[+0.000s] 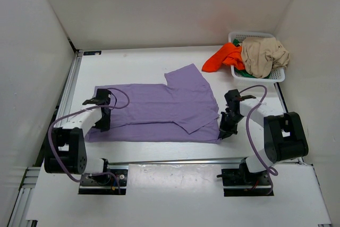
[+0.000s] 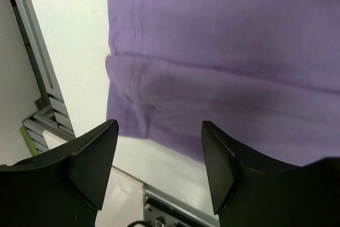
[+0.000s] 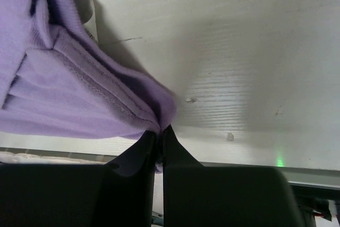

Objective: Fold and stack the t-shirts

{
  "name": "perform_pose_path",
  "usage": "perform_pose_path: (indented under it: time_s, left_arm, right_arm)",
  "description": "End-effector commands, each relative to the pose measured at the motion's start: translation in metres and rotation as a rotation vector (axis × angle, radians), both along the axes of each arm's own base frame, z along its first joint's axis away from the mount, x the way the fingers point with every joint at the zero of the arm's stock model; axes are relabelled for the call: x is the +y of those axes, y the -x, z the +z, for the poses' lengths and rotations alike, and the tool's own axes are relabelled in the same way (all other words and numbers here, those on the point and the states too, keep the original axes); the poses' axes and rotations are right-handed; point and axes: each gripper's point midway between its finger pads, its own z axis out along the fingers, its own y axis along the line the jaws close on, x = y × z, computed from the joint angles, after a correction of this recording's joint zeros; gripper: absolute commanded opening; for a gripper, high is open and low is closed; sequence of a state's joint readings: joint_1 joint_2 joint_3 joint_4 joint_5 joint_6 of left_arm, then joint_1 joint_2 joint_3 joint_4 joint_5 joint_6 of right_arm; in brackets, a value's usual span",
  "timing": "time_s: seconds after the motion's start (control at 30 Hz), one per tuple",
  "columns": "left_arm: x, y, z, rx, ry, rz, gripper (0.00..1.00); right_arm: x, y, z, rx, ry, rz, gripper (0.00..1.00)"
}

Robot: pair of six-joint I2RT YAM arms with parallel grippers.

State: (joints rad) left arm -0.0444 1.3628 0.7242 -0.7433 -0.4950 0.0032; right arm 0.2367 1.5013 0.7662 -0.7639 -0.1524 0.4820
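Observation:
The lavender t-shirt (image 1: 159,107) lies spread across the table, its upper half folded down over itself and one sleeve sticking up toward the back. My left gripper (image 1: 101,122) hovers over the shirt's left edge with its jaws open and nothing between them (image 2: 159,147); below it the purple cloth (image 2: 223,51) lies flat. My right gripper (image 1: 225,131) is shut on the shirt's near right corner, and the hem (image 3: 106,99) bunches into its closed fingertips (image 3: 159,131). The orange-red t-shirt (image 1: 222,57), the beige t-shirt (image 1: 264,56) and a bit of the green t-shirt (image 1: 241,71) are at the white basket.
The white mesh basket (image 1: 279,76) stands at the back right corner, the orange-red shirt spilling over its left rim onto the table. A metal rail (image 1: 68,94) runs along the table's left side. White walls enclose the table on three sides.

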Motion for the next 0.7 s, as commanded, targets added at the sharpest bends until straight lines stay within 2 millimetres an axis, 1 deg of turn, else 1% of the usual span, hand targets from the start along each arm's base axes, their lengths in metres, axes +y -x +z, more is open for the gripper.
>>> perform_pose_path:
  time_s: [0.0, 0.03, 0.1, 0.17, 0.27, 0.33, 0.37, 0.4, 0.43, 0.47, 0.53, 0.57, 0.63, 0.67]
  left_arm:
    - [0.004, -0.032, 0.008, -0.108, -0.033, 0.011, 0.75]
    - [0.003, -0.042, 0.011, -0.127, -0.032, 0.011, 0.75]
    - [0.005, -0.047, 0.008, -0.108, -0.043, 0.014, 0.75]
    - [0.006, -0.053, 0.009, -0.116, -0.052, 0.017, 0.74]
    - [0.006, -0.051, 0.001, -0.082, -0.054, 0.016, 0.74]
    - [0.010, -0.048, -0.007, -0.047, -0.065, 0.026, 0.74]
    - [0.010, -0.049, -0.009, -0.047, -0.065, 0.026, 0.74]
    - [0.013, -0.047, -0.011, -0.036, -0.065, 0.038, 0.74]
    - [0.017, -0.050, -0.014, -0.034, -0.066, 0.052, 0.72]
    - [0.017, -0.059, -0.010, -0.052, -0.065, 0.053, 0.72]
    - [0.025, -0.067, -0.006, -0.067, -0.074, 0.080, 0.72]
    - [0.030, -0.081, 0.006, -0.110, -0.074, 0.098, 0.72]
    - [0.039, -0.091, 0.011, -0.125, -0.094, 0.123, 0.72]
    - [0.046, -0.101, 0.020, -0.156, -0.095, 0.146, 0.72]
  right_arm:
    - [-0.006, -0.007, 0.008, -0.014, 0.032, 0.023, 0.00]
    - [-0.007, -0.007, 0.008, -0.016, 0.041, 0.023, 0.00]
    - [-0.008, -0.004, 0.006, 0.004, 0.046, 0.024, 0.00]
    - [-0.011, -0.002, 0.006, 0.010, 0.058, 0.024, 0.00]
    - [-0.012, -0.003, 0.006, 0.008, 0.067, 0.024, 0.00]
    - [-0.015, -0.001, 0.006, 0.014, 0.078, 0.034, 0.00]
    - [-0.015, -0.001, 0.006, 0.014, 0.078, 0.034, 0.00]
    - [-0.014, -0.004, 0.007, 0.005, 0.076, 0.033, 0.00]
    - [-0.014, -0.004, 0.007, 0.005, 0.076, 0.033, 0.00]
    - [-0.014, -0.004, 0.007, 0.005, 0.076, 0.033, 0.00]
    - [-0.016, -0.006, 0.010, 0.003, 0.075, 0.033, 0.00]
    - [-0.016, -0.006, 0.010, 0.003, 0.075, 0.033, 0.00]
    - [-0.016, -0.006, 0.010, 0.003, 0.075, 0.033, 0.00]
    - [-0.016, -0.006, 0.010, 0.003, 0.075, 0.033, 0.00]
